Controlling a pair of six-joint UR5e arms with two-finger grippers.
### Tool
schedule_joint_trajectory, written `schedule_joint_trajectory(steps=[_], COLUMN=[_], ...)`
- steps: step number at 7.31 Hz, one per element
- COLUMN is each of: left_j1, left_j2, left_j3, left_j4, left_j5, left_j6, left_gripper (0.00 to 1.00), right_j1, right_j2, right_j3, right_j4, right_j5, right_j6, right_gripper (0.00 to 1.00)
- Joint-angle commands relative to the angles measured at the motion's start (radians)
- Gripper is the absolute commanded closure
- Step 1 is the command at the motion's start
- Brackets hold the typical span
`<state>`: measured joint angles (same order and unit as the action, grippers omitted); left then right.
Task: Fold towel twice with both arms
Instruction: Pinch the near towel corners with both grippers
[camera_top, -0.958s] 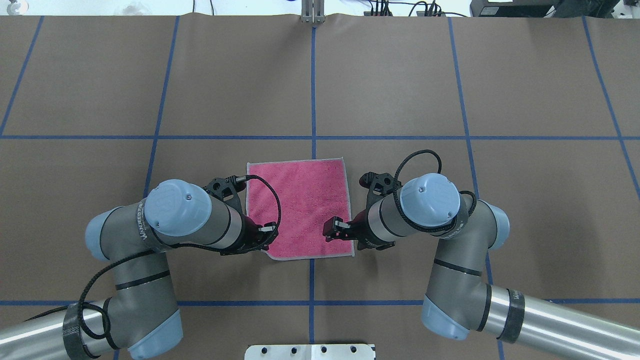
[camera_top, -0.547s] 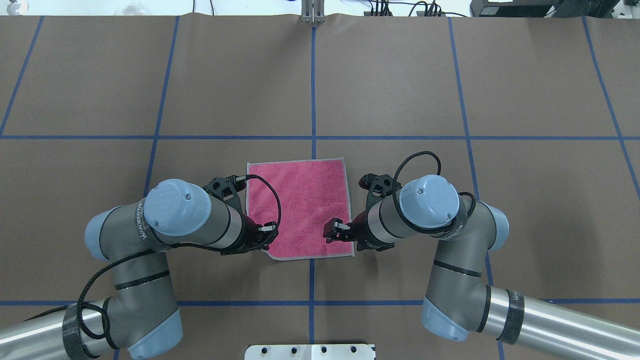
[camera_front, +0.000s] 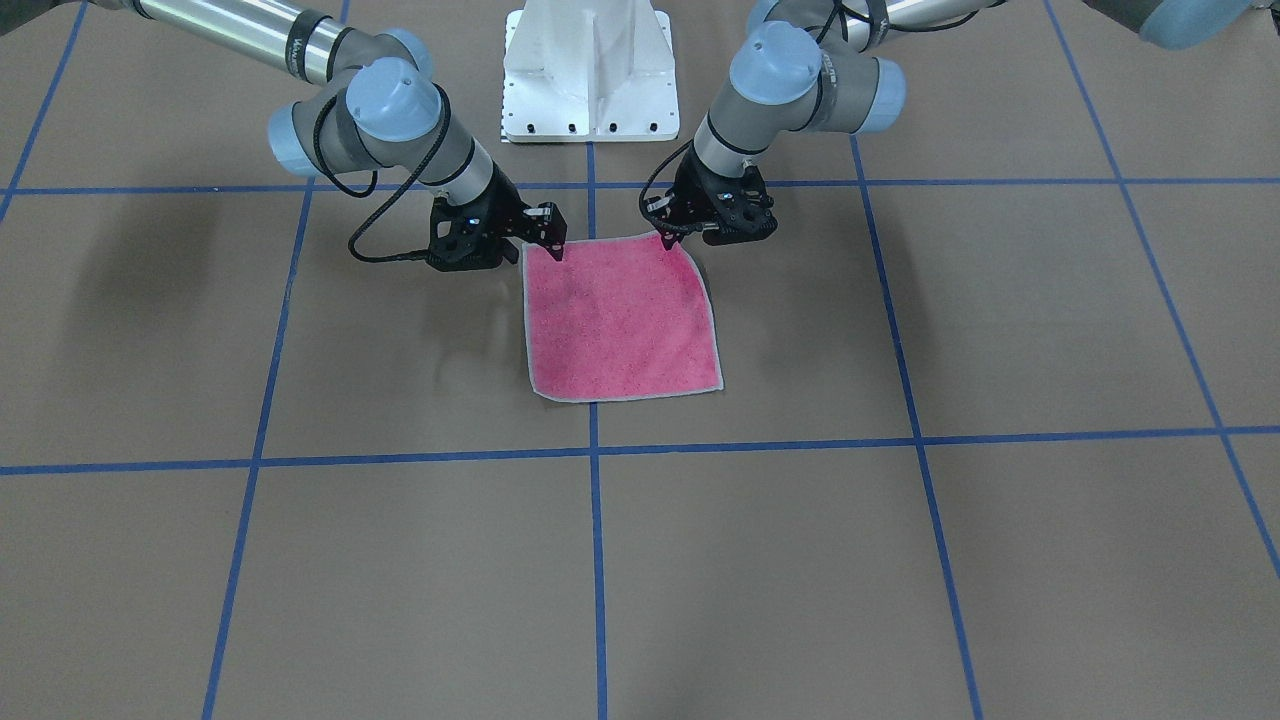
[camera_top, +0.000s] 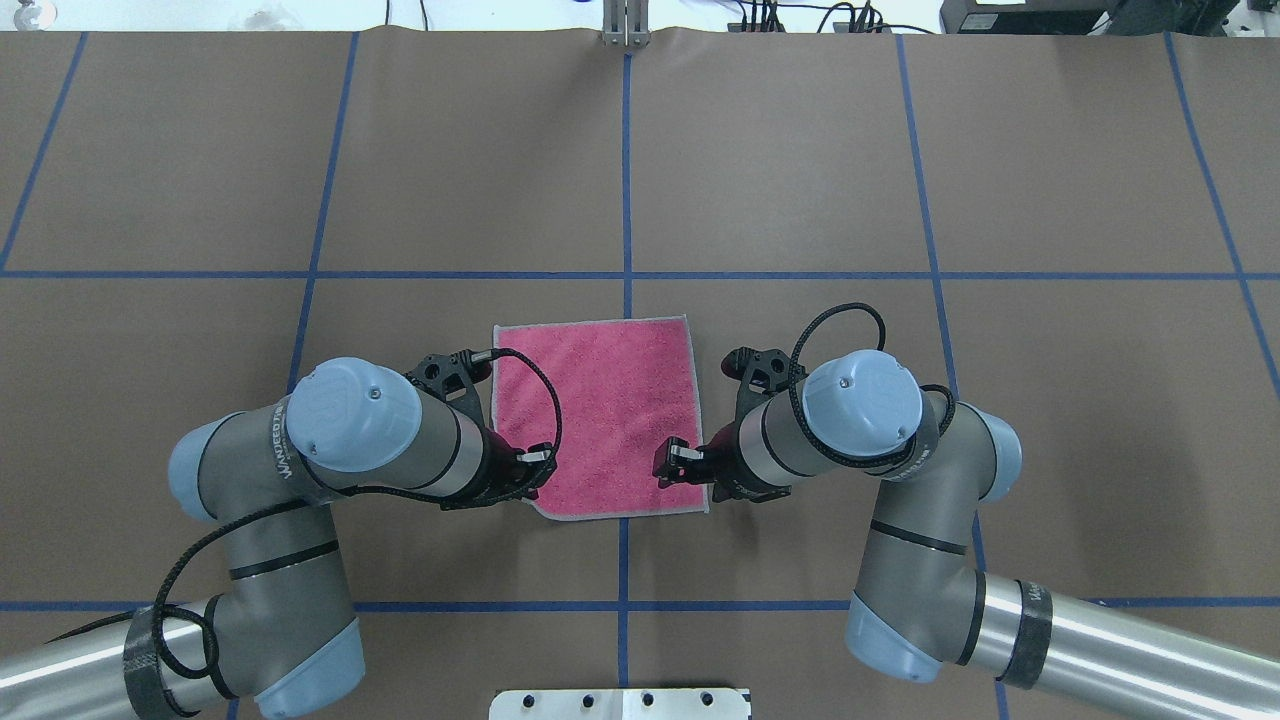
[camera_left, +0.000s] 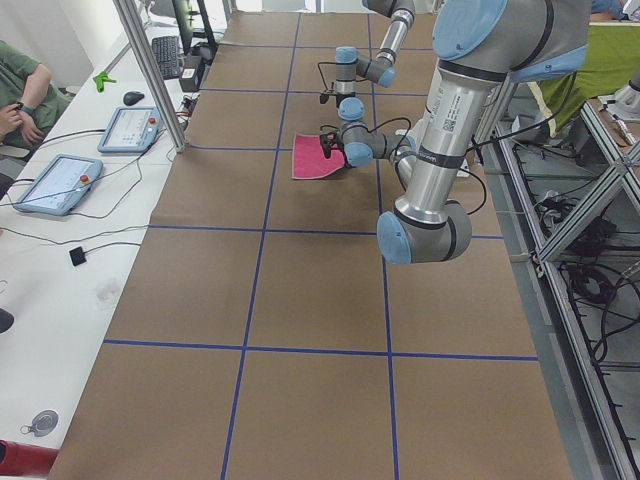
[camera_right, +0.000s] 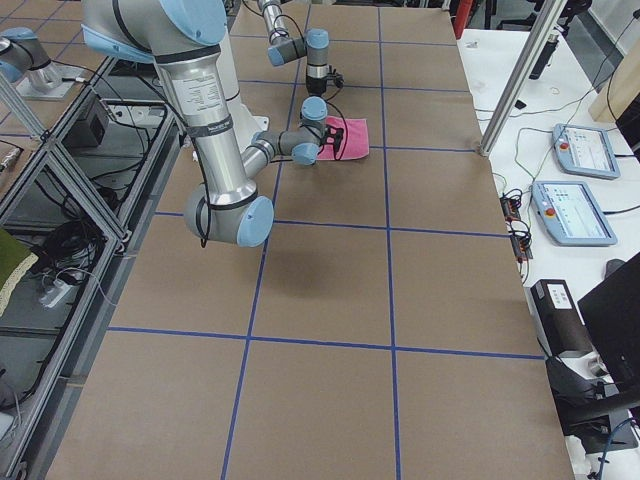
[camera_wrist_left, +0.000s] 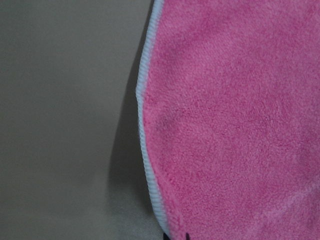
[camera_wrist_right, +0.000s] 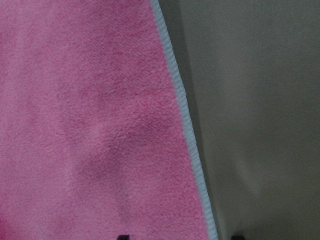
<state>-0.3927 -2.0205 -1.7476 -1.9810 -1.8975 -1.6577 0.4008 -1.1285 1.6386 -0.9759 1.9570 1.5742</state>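
Observation:
The towel (camera_top: 600, 410) lies pink face up at the table's middle, with light grey edging; it also shows in the front view (camera_front: 622, 320). My left gripper (camera_top: 535, 478) is shut on its near-left corner, which is slightly raised off the table with a shadow under the edge in the left wrist view (camera_wrist_left: 145, 150). My right gripper (camera_top: 672, 462) is open low over the near-right corner. In the right wrist view its fingertips (camera_wrist_right: 122, 236) straddle the towel's grey edge (camera_wrist_right: 187, 130). In the front view the left gripper (camera_front: 668, 238) and the right gripper (camera_front: 556, 243) sit at the towel's two robot-side corners.
The brown table cover carries a blue tape grid (camera_top: 626, 180). The white pedestal base (camera_front: 590, 70) stands behind the arms. Operator tablets (camera_left: 60, 180) and a metal post (camera_left: 150, 70) are at the table's far side, and a person sits there.
My right gripper has closed slightly but is still open. My left arm and the towel have barely moved.

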Motion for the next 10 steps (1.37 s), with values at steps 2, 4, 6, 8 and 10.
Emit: schedule_joint_trajectory(steps=[2,4,6,8,10], left_j1=[0.0,0.0,-0.002,0.0,0.0], left_j2=[0.003,0.003,0.006,0.005,0.005], left_j3=[0.0,0.0,0.0,-0.001,-0.001], left_j4=[-0.001,-0.001,-0.001,-0.001,-0.001], left_j5=[0.0,0.0,0.0,0.0,0.0], left_j6=[0.001,0.001,0.001,0.001,0.001], left_gripper=[1.0,1.0,1.0,1.0,1.0], right_j1=[0.0,0.007,0.007,0.007,0.007], right_j2=[0.006,0.006,0.006,0.006,0.006], right_j3=[0.006,0.013,0.017,0.017,0.017], right_j4=[0.0,0.002,0.002,0.0,0.0], right_j5=[0.0,0.0,0.0,0.0,0.0], right_j6=[0.018,0.017,0.018,0.018,0.026], right_gripper=[1.0,1.0,1.0,1.0,1.0])
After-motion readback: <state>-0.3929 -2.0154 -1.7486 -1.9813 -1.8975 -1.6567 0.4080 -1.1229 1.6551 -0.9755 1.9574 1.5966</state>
